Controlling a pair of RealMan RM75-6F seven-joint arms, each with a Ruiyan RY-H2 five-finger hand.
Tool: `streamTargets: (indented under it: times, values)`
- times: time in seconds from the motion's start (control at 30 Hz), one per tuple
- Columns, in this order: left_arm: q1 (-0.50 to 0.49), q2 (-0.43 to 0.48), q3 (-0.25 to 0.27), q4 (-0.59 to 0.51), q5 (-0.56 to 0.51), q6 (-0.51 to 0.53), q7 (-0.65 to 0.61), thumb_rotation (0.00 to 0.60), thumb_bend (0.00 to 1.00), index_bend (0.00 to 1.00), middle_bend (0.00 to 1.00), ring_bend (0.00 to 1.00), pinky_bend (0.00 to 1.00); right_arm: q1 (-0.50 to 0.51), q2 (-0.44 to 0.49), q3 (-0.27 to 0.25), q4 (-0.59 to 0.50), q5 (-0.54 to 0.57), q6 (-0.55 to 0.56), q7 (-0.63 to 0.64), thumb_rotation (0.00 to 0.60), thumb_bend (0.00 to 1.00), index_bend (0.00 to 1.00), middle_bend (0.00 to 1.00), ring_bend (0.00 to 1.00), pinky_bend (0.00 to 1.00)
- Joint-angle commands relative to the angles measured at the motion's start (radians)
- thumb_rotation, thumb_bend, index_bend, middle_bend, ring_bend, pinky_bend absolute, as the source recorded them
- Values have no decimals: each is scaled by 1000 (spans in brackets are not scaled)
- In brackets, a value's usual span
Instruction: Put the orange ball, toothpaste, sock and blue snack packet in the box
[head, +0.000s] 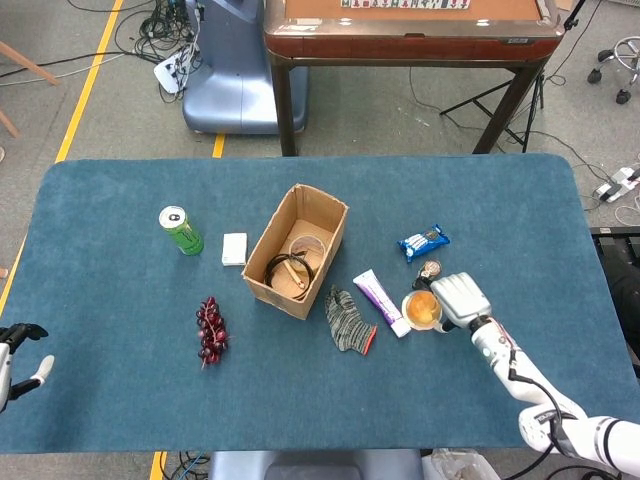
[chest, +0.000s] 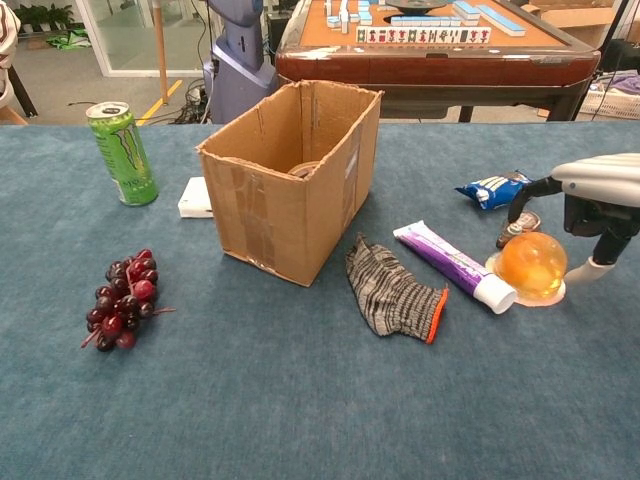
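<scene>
The right hand (chest: 592, 200) is hovering just beside the orange ball (chest: 532, 264), on the side away from the box (chest: 290, 172), its fingers (chest: 520, 197) spread apart and curving down around the ball with nothing in their grasp; whether a fingertip is touching the ball is hard to tell. The ball is sitting on a pale disc (chest: 545, 294) on the blue worktop (chest: 300, 400), out to the right of the box. The toothpaste (chest: 455, 266) is lying between ball and box, its white cap end almost against the ball. The sock (chest: 392, 292) is lying flat closer in, just off the box's near right corner. The blue snack packet (chest: 497, 188) is resting beyond the ball, further from the camera, well right of the box, with a small dark item (chest: 518, 224) between packet and ball. The box is standing open-topped, with a roll of something showing inside from the head view. On the box's other side, a white block (chest: 195, 197) is sitting just beside it, a green can (chest: 122, 153) is standing further out, and a bunch of grapes (chest: 124, 311) is lying nearer the front edge. The left hand (head: 14, 352) is held above the worktop near its far left edge, fingers apart, holding nothing.
</scene>
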Motion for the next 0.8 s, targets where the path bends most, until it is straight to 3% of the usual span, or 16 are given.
streamTargets:
  times: [0.03, 0.53, 0.8]
  values:
    - [0, 1, -1, -1, -1, -1, -2, 600, 262, 439, 460, 416, 607, 7, -12, -7, 18, 10, -6, -3, 600, 0, 268, 1000, 1000, 1000]
    - [2, 15, 0, -14, -9, -14, -30, 600, 262, 445, 460, 416, 607, 31, -57, -23, 85, 21, -32, 49, 600, 19, 268, 1000, 1000, 1000]
    - [4, 25, 0, -22, -15, -20, -41, 600, 262, 445, 460, 416, 607, 36, -68, -32, 107, 17, -35, 67, 600, 48, 396, 1000, 1000, 1000]
